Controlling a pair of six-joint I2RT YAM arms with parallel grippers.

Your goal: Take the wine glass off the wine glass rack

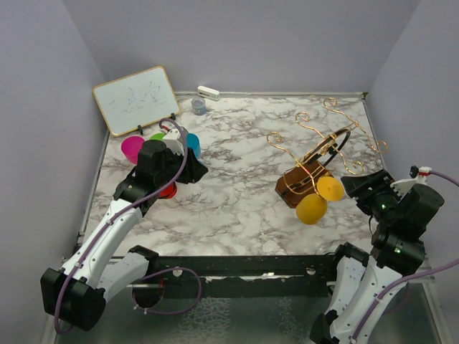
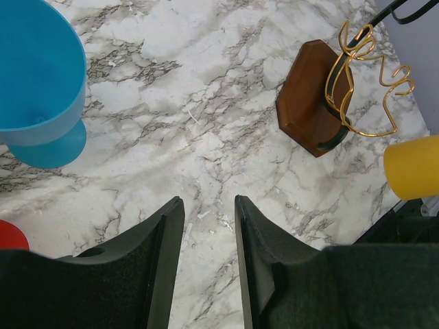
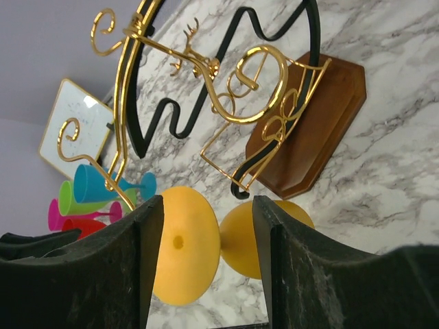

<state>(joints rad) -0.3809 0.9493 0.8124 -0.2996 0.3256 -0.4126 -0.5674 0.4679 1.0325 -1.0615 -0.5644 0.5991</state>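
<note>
Wine glass [image 3: 182,247], yellow, shows between the parted jaws of the right gripper [image 3: 208,205], contact unclear. It hangs on the gold wire of the wine glass rack [image 3: 322,130]. Left gripper [image 2: 209,202]: jaws apart over bare marble surface [image 2: 206,103].

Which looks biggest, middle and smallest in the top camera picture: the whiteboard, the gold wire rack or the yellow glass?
1. wine glass rack, counting its spread gold wire arms.
2. whiteboard, close behind; it leans farther back.
3. yellow wine glass, clearly smallest.
</note>
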